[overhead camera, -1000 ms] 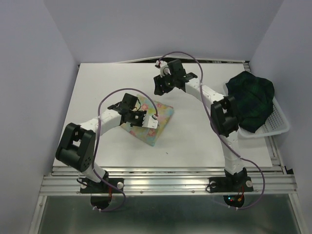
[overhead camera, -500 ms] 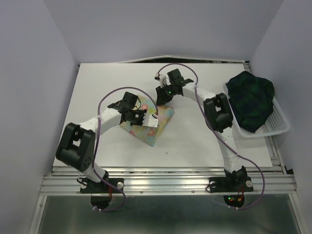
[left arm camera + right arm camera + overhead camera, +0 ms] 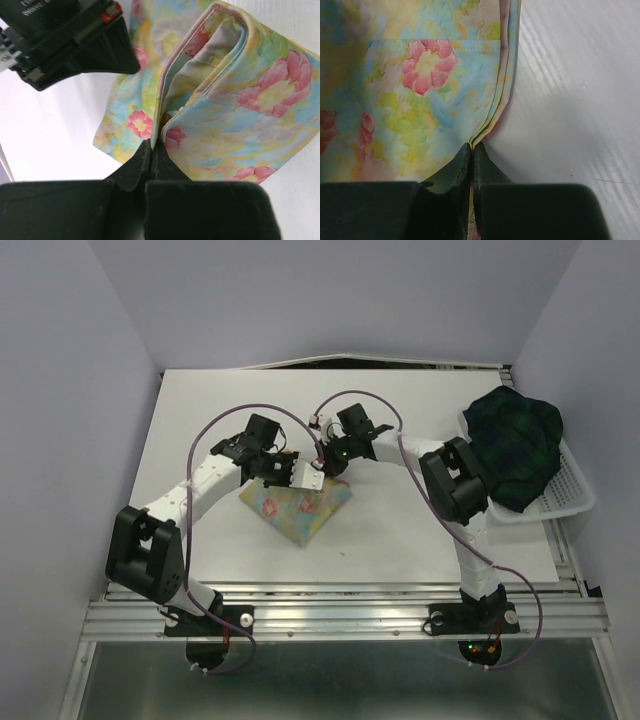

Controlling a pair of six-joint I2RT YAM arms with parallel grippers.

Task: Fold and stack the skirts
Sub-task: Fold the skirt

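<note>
Left pincer (image 3: 151, 146), right pincer (image 3: 472, 148): pinched (adjacent)

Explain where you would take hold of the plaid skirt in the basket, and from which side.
Pinch a raised fold on top of the plaid skirt, coming straight down from above. It lies bunched in a mound in the white basket, whose walls would likely block a sideways approach, while its crumpled folds stand up for fingers to close on.

White table (image 3: 400, 530), pale lilac walls (image 3: 300, 300), aluminium rails (image 3: 340, 618) near edge.
</note>
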